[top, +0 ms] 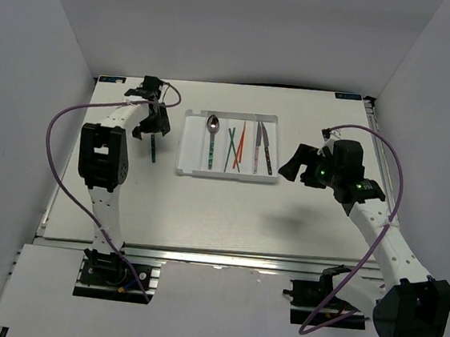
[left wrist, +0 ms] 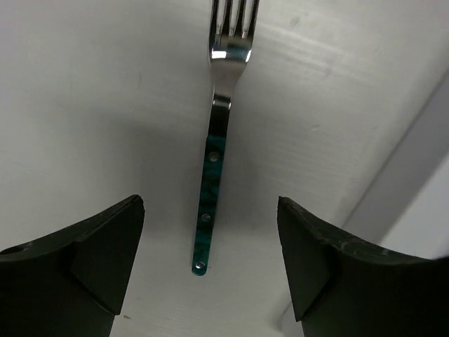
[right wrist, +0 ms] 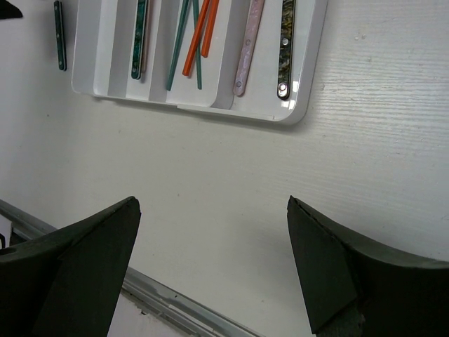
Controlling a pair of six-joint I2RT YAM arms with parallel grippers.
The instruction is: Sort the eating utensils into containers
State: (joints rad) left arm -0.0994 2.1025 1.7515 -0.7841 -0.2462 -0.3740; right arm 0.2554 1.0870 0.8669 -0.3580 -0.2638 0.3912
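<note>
A teal-handled fork [left wrist: 214, 161] lies flat on the table, left of the white tray [top: 186, 168]. My left gripper [left wrist: 210, 232] is open and hangs over the fork's handle end, touching nothing; from above it [top: 151, 124] sits at the fork's [top: 154, 150] far end. In the tray's compartments lie a spoon [top: 211, 139], teal and orange-red chopsticks [top: 235, 147], a pink-handled utensil [top: 257, 149] and a dark-handled knife [top: 268, 150]. My right gripper [right wrist: 210, 232] is open and empty over bare table, to the right of the tray [right wrist: 302, 98] and a little nearer than it.
The tray's left wall [left wrist: 421, 175] runs close along the right of the fork. Grey walls enclose the table on three sides. A metal rail [right wrist: 161, 298] edges the near side of the table. A purple cable loops from each arm.
</note>
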